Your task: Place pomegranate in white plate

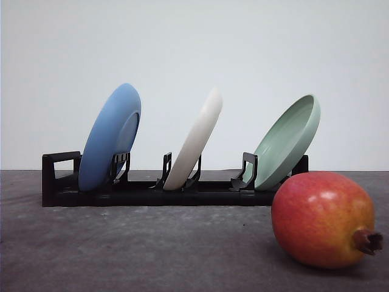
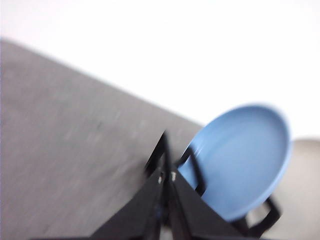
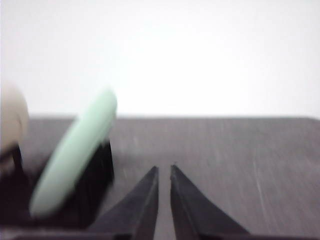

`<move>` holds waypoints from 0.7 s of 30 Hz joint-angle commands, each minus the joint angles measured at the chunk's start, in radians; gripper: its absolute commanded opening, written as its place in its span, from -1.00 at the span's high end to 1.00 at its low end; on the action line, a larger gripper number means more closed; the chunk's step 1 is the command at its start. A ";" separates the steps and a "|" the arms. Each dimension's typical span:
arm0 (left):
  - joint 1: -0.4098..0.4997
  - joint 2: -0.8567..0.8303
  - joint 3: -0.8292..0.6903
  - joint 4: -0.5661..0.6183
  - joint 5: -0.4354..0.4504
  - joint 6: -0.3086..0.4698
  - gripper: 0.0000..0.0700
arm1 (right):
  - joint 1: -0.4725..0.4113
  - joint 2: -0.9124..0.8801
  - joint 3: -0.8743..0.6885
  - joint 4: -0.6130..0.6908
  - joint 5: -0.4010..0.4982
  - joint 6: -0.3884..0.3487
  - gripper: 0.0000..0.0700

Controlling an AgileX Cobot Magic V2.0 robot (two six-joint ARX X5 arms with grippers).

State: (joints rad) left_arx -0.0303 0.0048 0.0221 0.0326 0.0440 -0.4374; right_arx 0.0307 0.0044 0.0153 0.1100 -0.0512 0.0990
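Note:
The pomegranate (image 1: 319, 219), red with orange patches and a brown crown pointing right, lies on the dark table at the front right. The white plate (image 1: 196, 143) stands on edge in the middle slot of a black rack (image 1: 146, 196), leaning right. In the right wrist view a blurred edge of the white plate (image 3: 11, 117) shows beside the green one. My left gripper (image 2: 165, 175) is shut with its tips touching and nothing held, close to the blue plate. My right gripper (image 3: 163, 170) has only a thin slit between its fingers and holds nothing, above bare table.
A blue plate (image 1: 109, 140) (image 2: 240, 160) leans in the rack's left slot and a pale green plate (image 1: 289, 143) (image 3: 75, 155) in its right slot. Grey table (image 1: 121, 249) stretches in front of the rack. A plain white wall stands behind.

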 commanded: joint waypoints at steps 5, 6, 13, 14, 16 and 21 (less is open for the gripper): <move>0.000 -0.002 0.062 0.034 0.001 -0.027 1.00 | -0.002 -0.001 0.063 0.014 0.005 0.294 1.00; 0.000 -0.002 0.078 0.033 0.000 -0.027 0.99 | -0.002 -0.001 0.076 0.015 -0.005 0.315 1.00; 0.000 0.019 0.252 -0.192 0.000 -0.019 0.99 | -0.002 0.000 0.204 -0.117 -0.014 0.411 1.00; 0.000 0.029 0.284 -0.247 0.000 -0.019 0.99 | -0.002 0.002 0.236 -0.173 -0.023 0.410 1.00; 0.000 0.057 0.350 -0.354 0.000 -0.010 0.99 | -0.002 0.016 0.295 -0.274 -0.037 0.409 1.00; 0.000 0.163 0.501 -0.565 0.006 0.065 0.99 | -0.002 0.085 0.426 -0.477 -0.103 0.371 1.00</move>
State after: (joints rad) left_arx -0.0303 0.1494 0.4937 -0.5083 0.0474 -0.4163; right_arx 0.0307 0.0745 0.4214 -0.3423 -0.1447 0.4839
